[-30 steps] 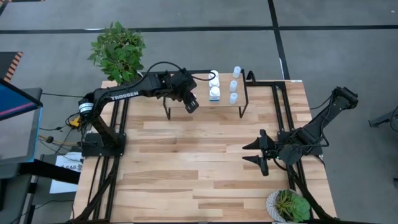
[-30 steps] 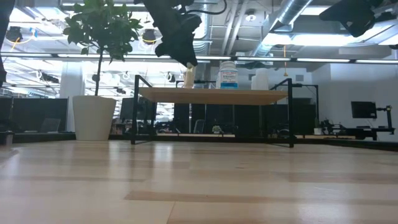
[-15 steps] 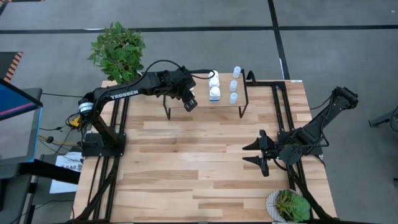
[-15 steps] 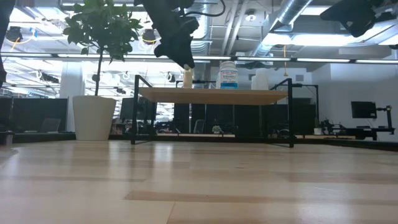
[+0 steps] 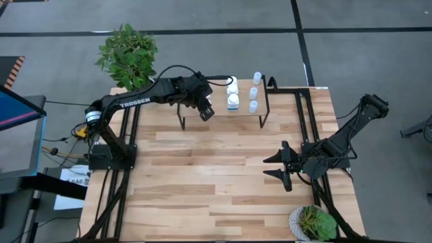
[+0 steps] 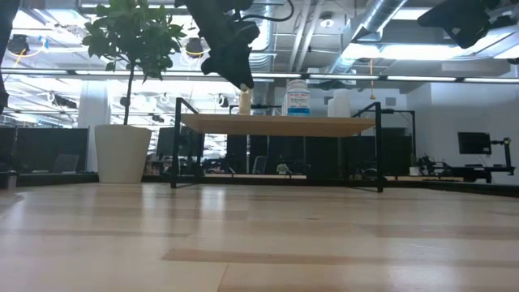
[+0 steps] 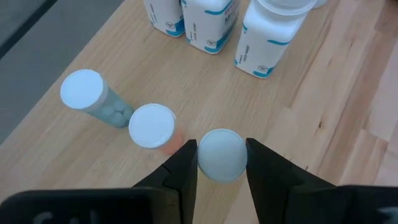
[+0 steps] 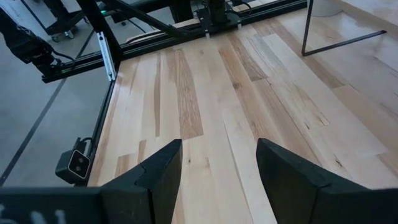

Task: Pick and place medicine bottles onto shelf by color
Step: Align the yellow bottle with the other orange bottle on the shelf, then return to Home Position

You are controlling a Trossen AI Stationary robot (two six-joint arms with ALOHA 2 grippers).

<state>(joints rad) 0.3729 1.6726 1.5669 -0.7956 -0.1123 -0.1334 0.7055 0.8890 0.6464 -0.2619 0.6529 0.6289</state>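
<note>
The right gripper (image 5: 278,167) hangs at lower right of the high view, its dark fingers spread wide and empty above the pale plank surface (image 5: 216,182). Farther back, at upper centre, the left gripper (image 7: 221,163) stands narrowly around a small round-capped bottle (image 7: 221,154) upright on the smooth light-wood shelf (image 7: 323,87), beside two capped bottles (image 7: 151,126) and three chunky white labelled ones (image 7: 270,37).
</note>
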